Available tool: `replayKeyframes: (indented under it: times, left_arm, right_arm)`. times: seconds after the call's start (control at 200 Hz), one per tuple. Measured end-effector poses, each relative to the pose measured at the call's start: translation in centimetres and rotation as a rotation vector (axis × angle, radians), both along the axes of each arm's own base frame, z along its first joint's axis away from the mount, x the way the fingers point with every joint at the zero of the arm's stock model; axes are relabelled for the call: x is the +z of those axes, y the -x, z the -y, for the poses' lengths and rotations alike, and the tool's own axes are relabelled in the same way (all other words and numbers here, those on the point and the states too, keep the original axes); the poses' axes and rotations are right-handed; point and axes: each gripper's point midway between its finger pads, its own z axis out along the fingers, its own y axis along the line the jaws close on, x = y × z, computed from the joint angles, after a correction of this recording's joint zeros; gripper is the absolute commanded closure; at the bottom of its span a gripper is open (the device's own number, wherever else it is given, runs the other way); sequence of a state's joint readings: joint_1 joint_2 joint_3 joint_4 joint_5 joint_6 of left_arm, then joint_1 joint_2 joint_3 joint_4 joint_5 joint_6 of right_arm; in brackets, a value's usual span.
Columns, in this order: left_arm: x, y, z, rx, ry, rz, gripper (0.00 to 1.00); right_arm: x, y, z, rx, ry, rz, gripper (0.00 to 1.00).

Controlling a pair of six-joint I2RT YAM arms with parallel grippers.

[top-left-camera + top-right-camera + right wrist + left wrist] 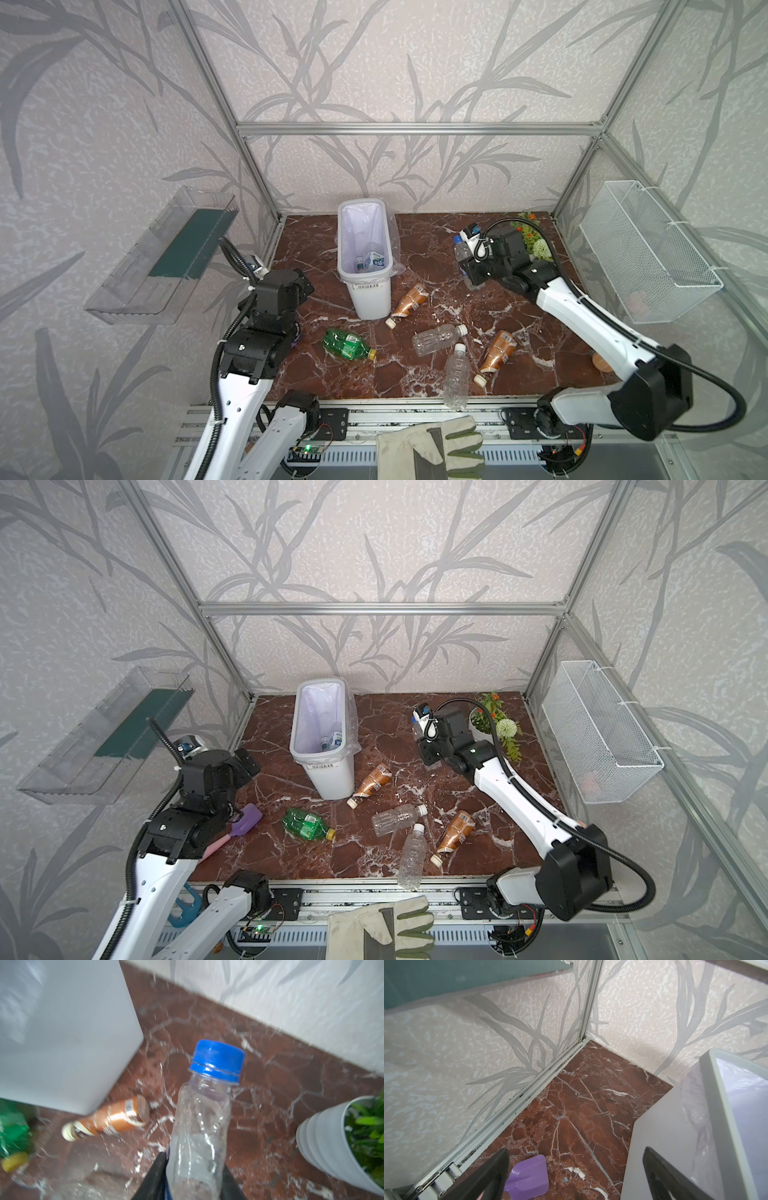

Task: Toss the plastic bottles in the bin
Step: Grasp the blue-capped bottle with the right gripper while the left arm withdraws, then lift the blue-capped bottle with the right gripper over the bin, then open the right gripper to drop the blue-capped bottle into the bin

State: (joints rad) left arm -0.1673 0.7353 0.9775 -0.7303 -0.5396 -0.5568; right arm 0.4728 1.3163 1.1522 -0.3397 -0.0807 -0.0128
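Note:
The tall white bin point(370, 299) stands at the back, left of centre, with bottles point(372, 262) lying inside. My right gripper point(194, 1159) is shut on a clear blue-capped bottle point(203, 1118), held off the floor right of the bin in a top view point(460, 249). On the marble lie a brown-labelled bottle point(411, 301) by the bin's foot, a green yellow-capped one point(347, 344), two clear white-capped ones point(436, 338) point(456, 376) and a second brown one point(498, 351). My left gripper point(576, 1150) hangs open and empty left of the bin point(675, 1126).
A purple spatula point(245, 820) lies under my left arm. A white ribbed flowerpot point(324, 1136) stands just behind my right gripper. A wire-mesh basket point(648, 249) hangs on the right wall, a clear shelf point(166, 257) on the left. A work glove point(432, 449) lies on the front rail.

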Motion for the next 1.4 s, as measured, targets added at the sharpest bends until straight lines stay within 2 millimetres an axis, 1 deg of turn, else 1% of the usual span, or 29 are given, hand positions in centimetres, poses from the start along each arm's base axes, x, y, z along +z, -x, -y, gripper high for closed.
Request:
replayKeyframes:
  times: [0.09,0.165,0.255,0.345,0.45,0.55,0.63,0.675,0.7,0.74,0.78,0.81,0.83,0.85,0.87,0.95,0.98,1.015,1.07,1.144,1.199,1.274,1.339,1.399]
  left_arm:
    - [-1.0,-0.1,-0.2,0.006,0.008,-0.025,0.01]
    - [-1.6,-0.2,-0.3,0.012,0.017,-0.042,0.01]
    - [-2.3,-0.2,-0.4,0.015,0.032,-0.058,0.01]
    - [-2.6,-0.1,-0.5,0.016,0.047,-0.06,0.01]
    - [-2.8,0.1,-0.5,0.013,0.059,-0.055,0.01]
    - [-2.6,0.2,-0.4,0.008,0.066,-0.045,0.01]
    - [-2.7,0.2,-0.3,0.002,0.071,-0.045,0.01]
    - [-2.8,0.1,-0.2,-0.003,0.076,-0.049,0.01]
    - [-2.9,0.0,-0.2,-0.005,0.079,-0.052,0.01]
    - [-3.0,-0.1,-0.1,-0.01,0.083,-0.057,0.01]
    - [-3.2,-0.3,0.0,-0.016,0.089,-0.068,0.01]
    - [-3.4,-0.4,0.1,-0.021,0.093,-0.078,0.01]
    - [-3.4,-0.5,0.2,-0.024,0.094,-0.084,0.01]
    - [-3.4,-0.6,0.2,-0.027,0.097,-0.088,0.01]
    - [-3.4,-0.7,0.3,-0.031,0.099,-0.093,0.01]
    - [-3.6,-0.9,0.5,-0.041,0.105,-0.104,0.01]
    - [-3.5,-0.8,0.5,-0.044,0.107,-0.102,0.01]
    - [-3.4,-0.7,0.6,-0.047,0.109,-0.095,0.01]
    - [-3.0,-0.5,0.6,-0.052,0.113,-0.08,0.01]
    - [-2.6,-0.3,0.7,-0.058,0.117,-0.066,0.01]
    - [-2.1,-0.2,0.8,-0.064,0.115,-0.053,0.01]
    - [-1.6,-0.1,1.0,-0.086,0.106,-0.036,0.01]
    - [-1.0,0.2,1.1,-0.104,0.103,-0.012,0.01]
    - [-0.2,0.4,1.2,-0.112,0.1,0.021,0.01]
  right_arm:
    - [6.4,1.0,-1.3,0.002,-0.181,0.144,0.69]
    - [10.6,2.3,-2.8,0.027,-0.301,0.229,0.68]
    - [14.4,3.8,-4.8,0.071,-0.435,0.303,0.68]
    - [17.0,5.4,-6.9,0.121,-0.537,0.352,0.68]
    - [18.9,6.8,-9.8,0.181,-0.616,0.395,0.66]
    - [20.2,7.6,-13.5,0.248,-0.662,0.415,0.64]
    - [20.5,7.4,-16.6,0.291,-0.679,0.406,0.59]
    - [20.6,6.7,-18.2,0.302,-0.672,0.393,0.57]
    - [20.6,6.1,-19.3,0.31,-0.663,0.38,0.54]
    - [20.6,4.8,-21.0,0.316,-0.628,0.351,0.44]
    - [20.5,3.6,-22.7,0.32,-0.591,0.327,0.29]
    - [20.3,2.8,-23.6,0.318,-0.571,0.315,0.19]
    - [20.1,2.4,-23.9,0.315,-0.558,0.309,0.1]
    - [19.5,2.2,-24.2,0.312,-0.54,0.299,0.03]
    - [18.8,2.0,-24.1,0.304,-0.522,0.287,0.0]
    - [16.3,2.2,-23.1,0.276,-0.453,0.254,0.01]
    - [15.9,2.3,-22.5,0.264,-0.428,0.248,0.01]
    - [15.9,2.5,-21.9,0.254,-0.406,0.251,0.01]
    - [16.9,2.8,-20.9,0.241,-0.395,0.276,0.01]
    - [19.4,3.7,-19.1,0.229,-0.411,0.333,0.01]
    - [21.3,4.9,-17.1,0.218,-0.428,0.383,0.01]
    - [23.4,6.5,-14.2,0.195,-0.444,0.45,0.01]
    - [24.6,7.6,-11.8,0.161,-0.443,0.498,0.01]
    - [24.7,8.1,-9.7,0.117,-0.423,0.528,0.01]
